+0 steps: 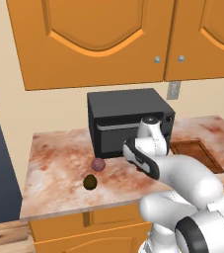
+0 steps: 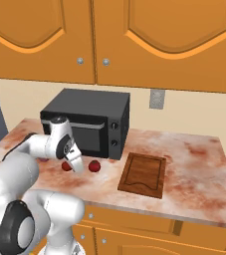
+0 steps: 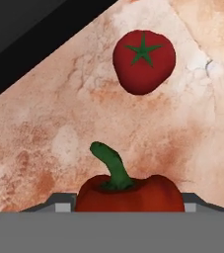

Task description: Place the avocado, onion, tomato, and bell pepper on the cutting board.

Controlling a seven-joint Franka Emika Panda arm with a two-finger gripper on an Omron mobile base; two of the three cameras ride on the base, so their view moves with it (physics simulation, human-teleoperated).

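Observation:
In the hand view the red bell pepper [image 3: 128, 195] with its curved green stem sits between my gripper's [image 3: 128, 206] fingertips, which press on both its sides. The tomato [image 3: 143, 62] lies on the counter just beyond it. From the right base view, the gripper [image 2: 73, 167] is low over the counter, shut on the bell pepper [image 2: 65, 166], with the tomato [image 2: 94, 166] beside it. The cutting board [image 2: 143, 174] lies further right, bare. The onion [image 1: 97, 164] and the avocado [image 1: 90, 182] rest on the counter to the left of the arm. The cutting board [image 1: 195, 154] shows behind the arm.
A black microwave [image 2: 87, 124] stands at the back of the counter, close behind the gripper. Orange wall cabinets [image 1: 93, 39] hang above. The counter's front edge [image 1: 84, 207] runs just in front of the avocado.

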